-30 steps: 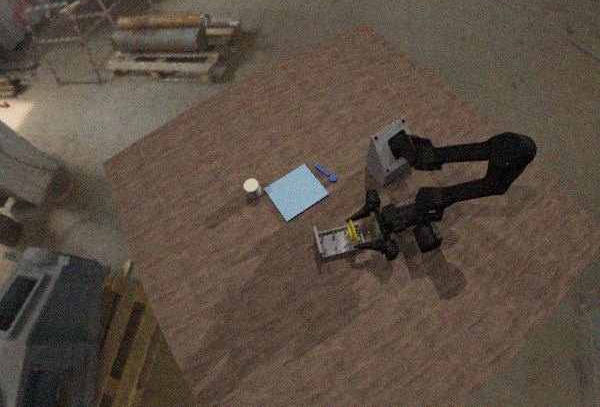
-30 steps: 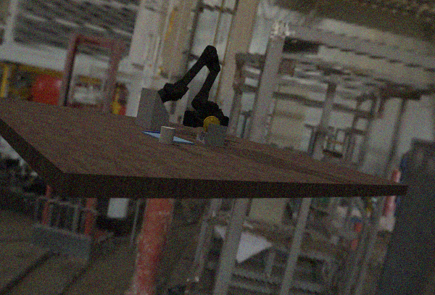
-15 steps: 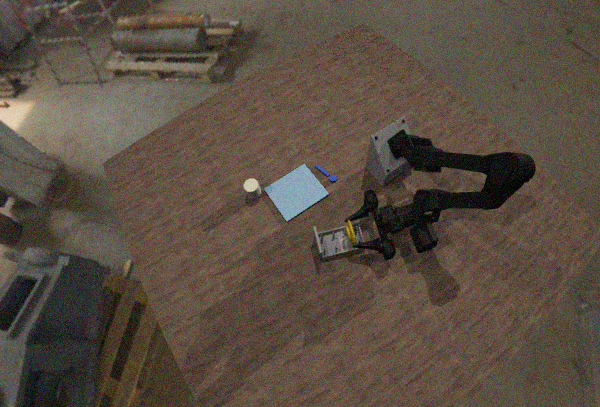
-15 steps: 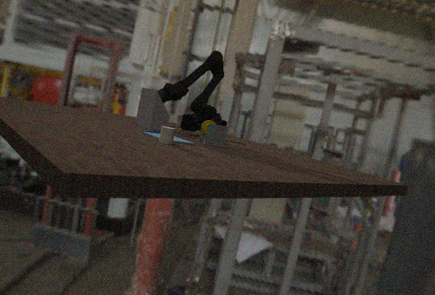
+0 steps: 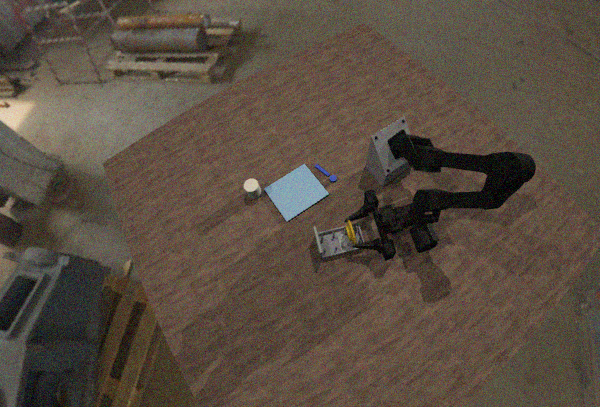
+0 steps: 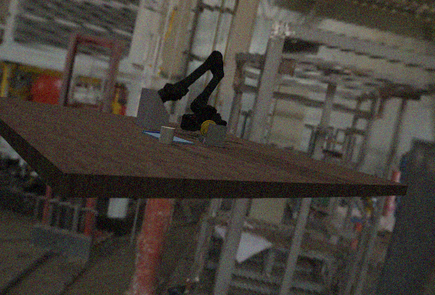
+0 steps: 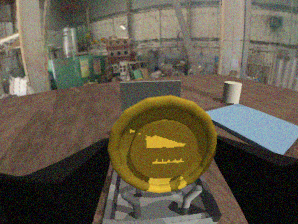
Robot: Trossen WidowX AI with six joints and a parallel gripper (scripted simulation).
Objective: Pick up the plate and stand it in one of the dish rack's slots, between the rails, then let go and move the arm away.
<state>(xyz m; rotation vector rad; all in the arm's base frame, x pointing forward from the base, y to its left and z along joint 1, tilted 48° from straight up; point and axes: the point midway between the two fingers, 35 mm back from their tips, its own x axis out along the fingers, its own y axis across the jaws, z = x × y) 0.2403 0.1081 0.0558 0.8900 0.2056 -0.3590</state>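
The yellow plate [image 5: 351,232] [image 6: 206,127] [image 7: 164,145] stands upright, its face toward the wrist camera. My gripper [image 5: 353,233] [image 7: 161,143] is shut on the plate, with one black finger at each side of its rim. The grey dish rack [image 5: 318,240] [image 6: 217,136] [image 7: 150,88] is below and beyond the plate, with its tall end wall at the far side. The plate's lower edge is at the rack's rails in the wrist view; whether it rests fully in a slot is hidden.
A light blue square mat [image 5: 296,192] [image 7: 257,126] lies beside the rack, with a white cup [image 5: 252,188] [image 6: 167,135] [image 7: 232,92] at its far side. A blue spoon [image 5: 326,173] lies by the mat. The arm's grey base block [image 5: 390,152] [image 6: 150,108] stands behind them.
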